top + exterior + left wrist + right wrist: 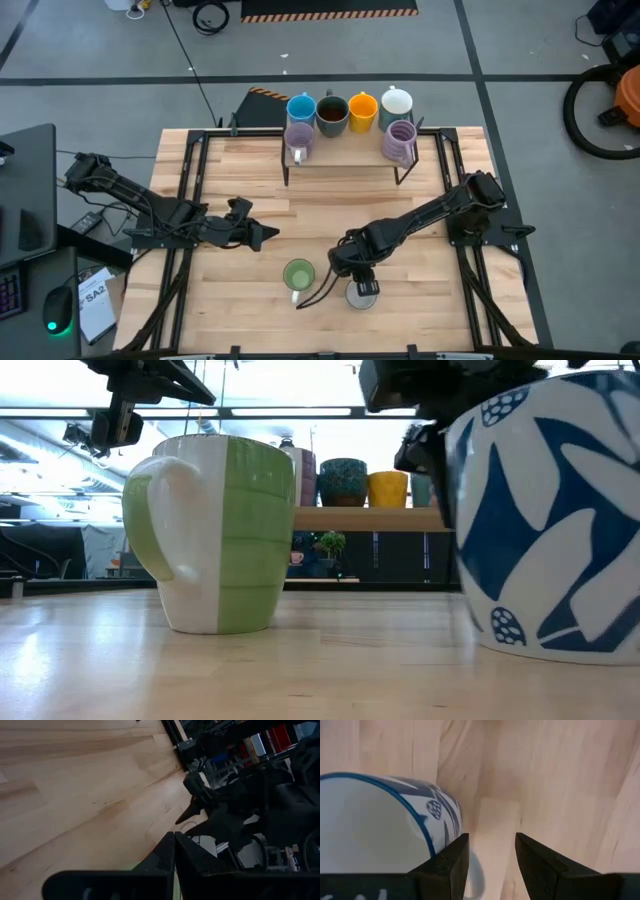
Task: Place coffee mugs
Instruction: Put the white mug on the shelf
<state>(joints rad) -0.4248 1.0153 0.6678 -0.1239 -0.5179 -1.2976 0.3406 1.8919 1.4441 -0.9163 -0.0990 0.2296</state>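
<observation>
The white ceramic mug with blue leaf pattern (375, 835) stood upright just beside the right tool (491, 865), whose parted fingers gripped nothing, the clenched left tool (262, 235) lying farther from that mug.

Bare table (330, 205) lies open mid-scene; the far shelf (345, 160) with six mugs (332, 115) blocks passage, two mugs (299, 274) stand near.
</observation>
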